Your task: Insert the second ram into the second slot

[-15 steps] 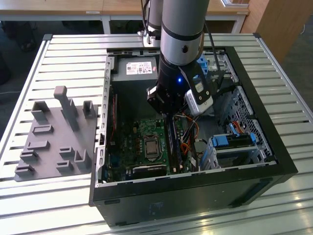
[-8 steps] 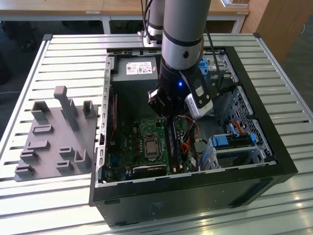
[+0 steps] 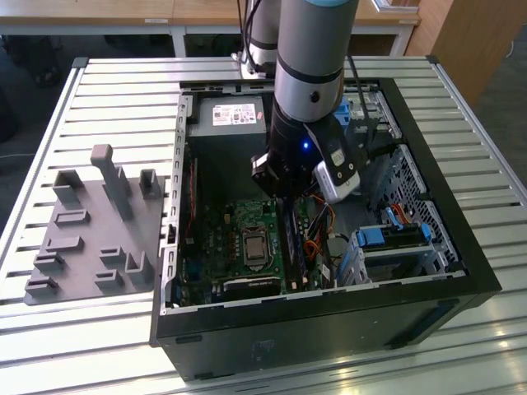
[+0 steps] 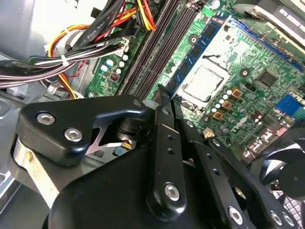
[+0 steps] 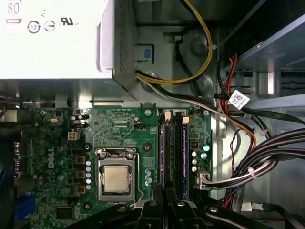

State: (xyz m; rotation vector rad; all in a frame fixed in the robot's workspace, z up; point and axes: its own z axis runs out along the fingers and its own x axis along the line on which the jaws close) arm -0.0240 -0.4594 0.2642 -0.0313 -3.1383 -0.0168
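Note:
The second ram [image 4: 193,55], a thin blue stick, is held on edge above the board near the CPU socket [image 5: 116,179]. In the first wrist view it is a dark strip with a bluish sheen [image 5: 162,152]. My gripper [image 4: 162,98] is shut, and its tips sit right at the near end of that stick, low inside the open computer case [image 3: 461,271]. I see the stick's end between the fingers. In the exterior view the gripper [image 3: 284,196] hangs just over the row of slots [image 3: 290,239]. Black slots [image 5: 178,152] run parallel on the side away from the socket.
The power supply [image 3: 226,115] fills the case's far end. Thick cable bundles [image 5: 248,167] run beside the slots. A drive cage with blue parts [image 3: 391,243] is at the exterior view's right. A grey holder fixture [image 3: 95,222] lies on the slatted table outside the case.

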